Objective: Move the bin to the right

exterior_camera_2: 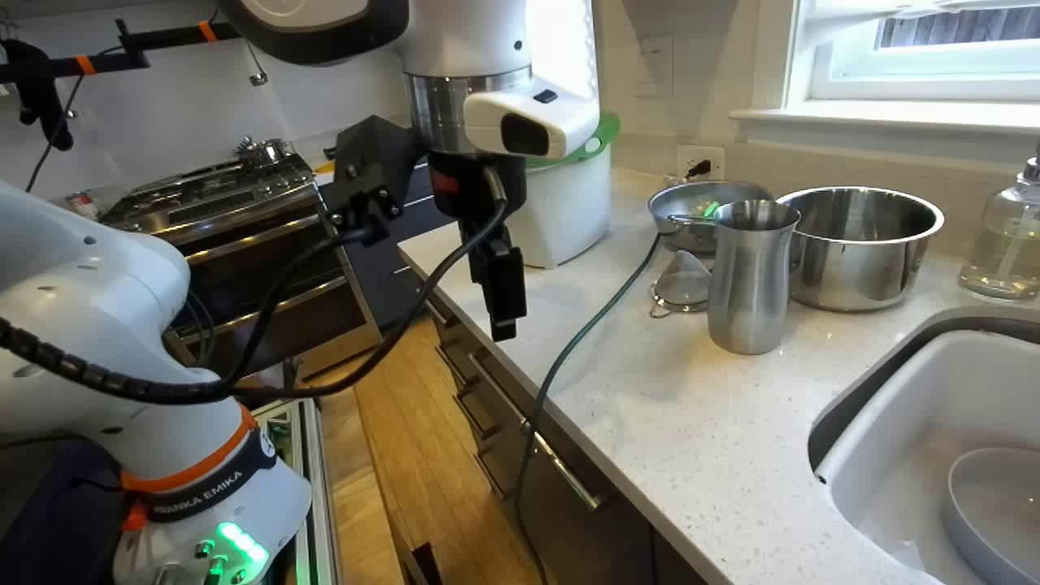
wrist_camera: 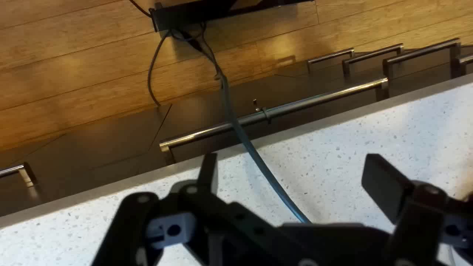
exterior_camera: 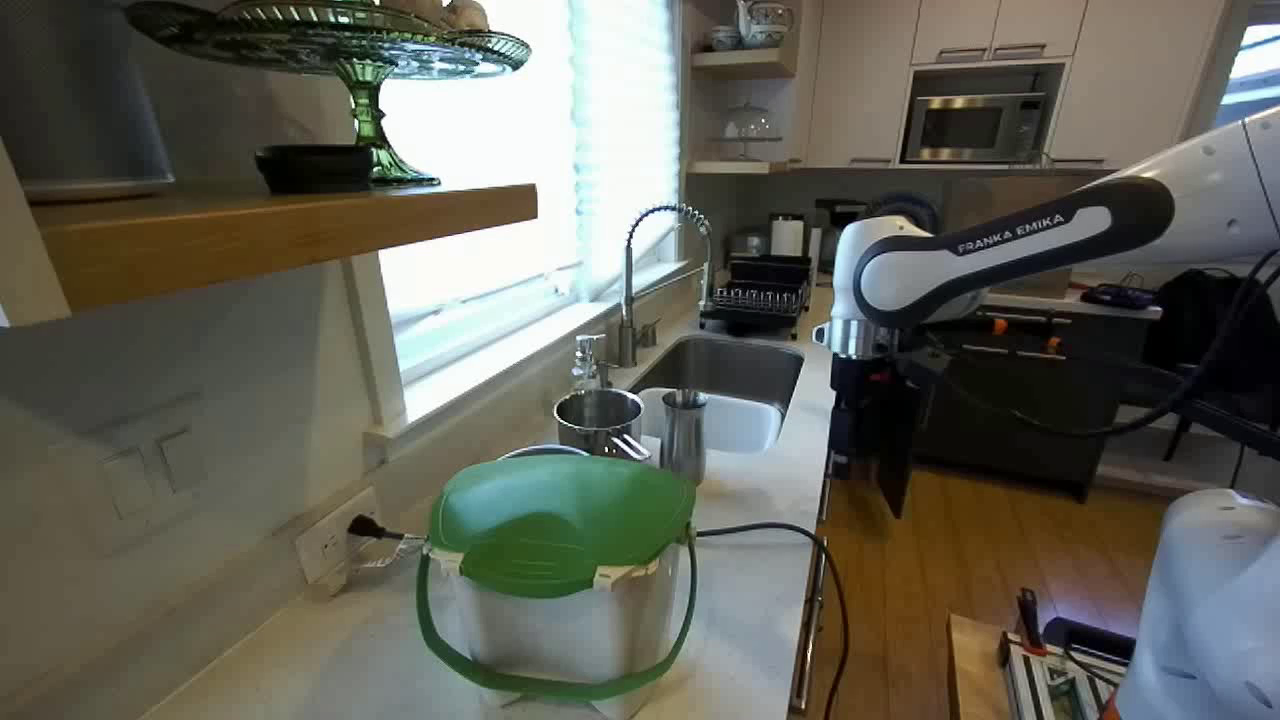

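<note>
The bin (exterior_camera: 570, 625) stands upright on the white countertop. It has a cream-white body, a shut green domed lid (exterior_camera: 570, 510) and a green loop handle hanging down in front. In an exterior view the bin (exterior_camera_2: 569, 213) is partly hidden behind my wrist. It is out of the wrist view. My gripper (exterior_camera_2: 505, 321) points down near the counter's front edge, apart from the bin. In an exterior view the gripper (exterior_camera: 850, 455) is on the sink side of the bin. In the wrist view the gripper (wrist_camera: 292, 166) is open, fingers wide apart, with nothing between them.
A metal cup (exterior_camera_2: 751, 276), a steel pot (exterior_camera_2: 861, 252), a metal bowl (exterior_camera_2: 707, 199) and a small strainer (exterior_camera_2: 681, 286) stand between bin and sink (exterior_camera_2: 886, 422). A cable (wrist_camera: 266, 171) crosses the counter under my gripper and hangs over its edge. A shelf (exterior_camera: 300, 235) overhangs.
</note>
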`<state>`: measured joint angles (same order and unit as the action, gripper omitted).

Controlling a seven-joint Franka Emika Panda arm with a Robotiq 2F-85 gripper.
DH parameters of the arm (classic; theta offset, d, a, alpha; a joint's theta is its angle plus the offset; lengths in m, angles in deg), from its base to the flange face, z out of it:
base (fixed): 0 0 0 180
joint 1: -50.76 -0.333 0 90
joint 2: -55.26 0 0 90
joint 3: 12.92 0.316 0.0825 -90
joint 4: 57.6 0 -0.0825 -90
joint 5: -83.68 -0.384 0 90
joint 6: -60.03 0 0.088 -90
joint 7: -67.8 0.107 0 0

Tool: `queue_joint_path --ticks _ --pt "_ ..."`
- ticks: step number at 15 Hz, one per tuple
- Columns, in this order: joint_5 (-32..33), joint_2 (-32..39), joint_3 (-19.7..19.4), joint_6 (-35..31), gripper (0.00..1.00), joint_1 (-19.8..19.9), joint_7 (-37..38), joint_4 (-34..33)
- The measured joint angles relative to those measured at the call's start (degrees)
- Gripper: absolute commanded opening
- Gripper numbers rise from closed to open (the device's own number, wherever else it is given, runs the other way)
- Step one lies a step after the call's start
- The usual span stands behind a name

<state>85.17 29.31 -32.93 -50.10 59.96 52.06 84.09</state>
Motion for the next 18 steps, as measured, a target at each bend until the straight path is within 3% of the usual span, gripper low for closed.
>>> queue_joint_path --ticks 8,12,18 --pt "0.0 -0.2 1.0 0.1 1.00 0.1 -0.2 -0.5" --pt "0.4 -2.6 6.9 2.8 1.00 -0.8 -0.2 -4.9" --pt "1.3 -5.2 17.4 13.8 1.00 -4.9 3.2 -13.9"
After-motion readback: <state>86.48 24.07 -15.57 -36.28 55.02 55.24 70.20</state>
